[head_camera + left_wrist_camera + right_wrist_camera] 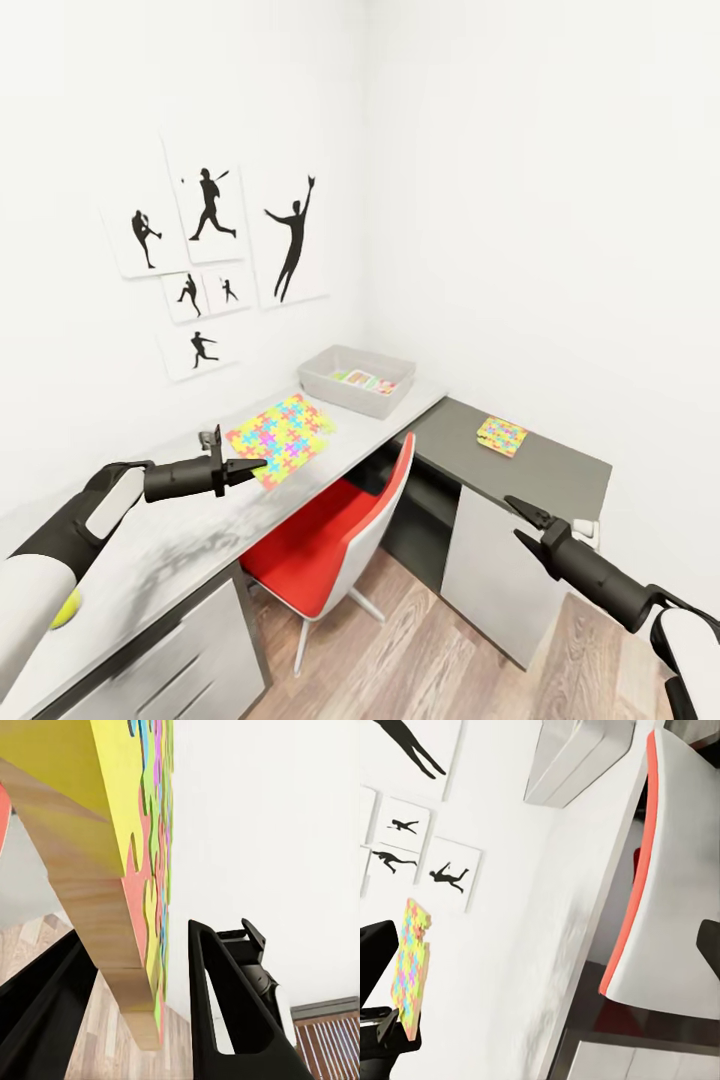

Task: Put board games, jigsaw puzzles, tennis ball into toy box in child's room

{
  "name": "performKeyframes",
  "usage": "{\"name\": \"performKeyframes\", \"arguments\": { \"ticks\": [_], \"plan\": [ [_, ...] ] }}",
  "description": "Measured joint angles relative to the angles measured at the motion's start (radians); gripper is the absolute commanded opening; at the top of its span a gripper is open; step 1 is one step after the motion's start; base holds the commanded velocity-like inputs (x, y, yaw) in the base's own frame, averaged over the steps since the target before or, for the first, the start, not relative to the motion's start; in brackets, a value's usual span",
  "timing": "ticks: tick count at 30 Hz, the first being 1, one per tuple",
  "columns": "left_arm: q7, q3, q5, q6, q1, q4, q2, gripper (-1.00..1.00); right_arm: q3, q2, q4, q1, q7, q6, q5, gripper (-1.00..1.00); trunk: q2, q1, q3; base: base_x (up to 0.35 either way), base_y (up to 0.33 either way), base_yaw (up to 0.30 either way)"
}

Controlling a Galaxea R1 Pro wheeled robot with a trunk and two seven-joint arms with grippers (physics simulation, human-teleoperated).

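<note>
Landmark: toy box [356,380] at the worktop [180,540] corner. Far left of it, tennis ball [66,608] at the worktop's near end. Left gripper [245,468] fingers clamp the large jigsaw puzzle [282,436], lifted just left of the box. Red chair [335,545] tucked below. Box holds colourful game boxes [362,380]. Right of it, small jigsaw puzzle [501,436] on dark cabinet [540,465]. Right gripper [522,520] fingers spread, empty.

Table [180,540] with toy box [357,381]
</note>
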Motion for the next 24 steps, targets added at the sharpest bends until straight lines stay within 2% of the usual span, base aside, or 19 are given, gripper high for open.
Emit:
{"name": "performKeyframes", "arguments": {
  "ticks": [13,24],
  "plan": [
    [0.000,0.000,0.000,0.000,0.000,0.000,0.003,-1.00,0.001,0.000,0.000,0.000,0.002,0.003,-0.001,1.00,0.091,-0.050,0.056,0.000,0.000,-0.205],
    [0.000,0.000,-0.001,0.000,0.000,0.000,0.004,-1.00,0.004,0.000,0.000,0.000,0.001,0.003,0.000,1.00,0.169,-0.092,0.092,0.000,0.000,-0.019]
  ]
}}
